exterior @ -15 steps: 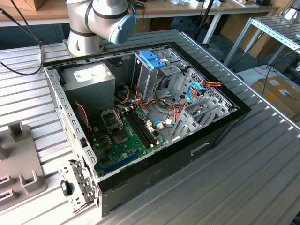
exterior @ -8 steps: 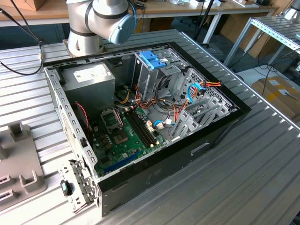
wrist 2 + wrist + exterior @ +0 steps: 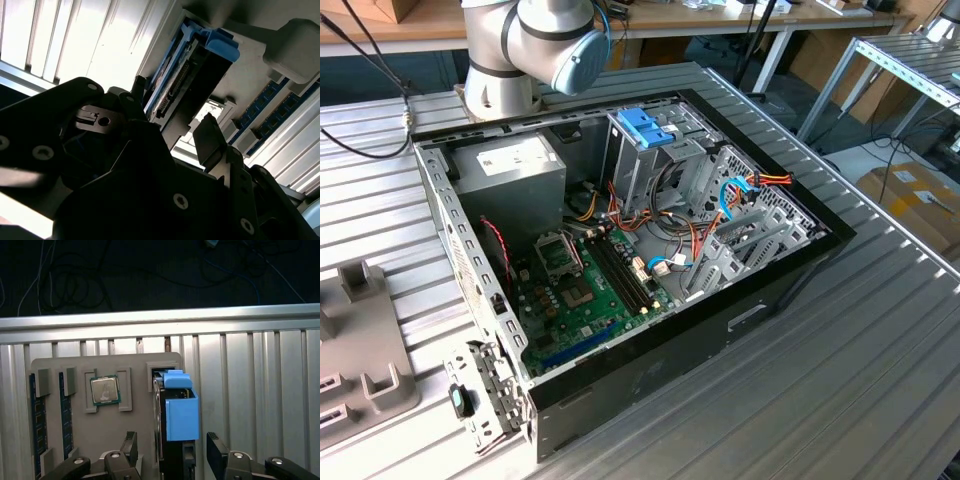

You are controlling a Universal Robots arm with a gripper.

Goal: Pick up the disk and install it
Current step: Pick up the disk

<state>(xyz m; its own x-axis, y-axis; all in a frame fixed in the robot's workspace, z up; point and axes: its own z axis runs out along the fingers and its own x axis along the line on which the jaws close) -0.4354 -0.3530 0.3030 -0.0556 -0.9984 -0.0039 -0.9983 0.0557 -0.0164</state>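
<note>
- The table (image 3: 250, 390) is seen as ribbed bare metal with a dull silver sheen.
- The holder plate (image 3: 100, 440) is rendered in matt grey, probably plastic.
- The disk (image 3: 180, 420) is capped with smooth light-blue plastic, and its body is dark.
- A brushed metal lid is borne by the processor chip (image 3: 105, 390).
- The gripper (image 3: 171, 440) is built of matt black parts set with bright metal screws.
- The computer case (image 3: 650, 380) is clad in black outside and lined with bare grey sheet metal.
- The circuit board (image 3: 580, 300) is coated in glossy green.
- The arm (image 3: 520, 40) is finished in smooth silver-grey, with a light-blue plastic joint cap (image 3: 582, 60).
</note>
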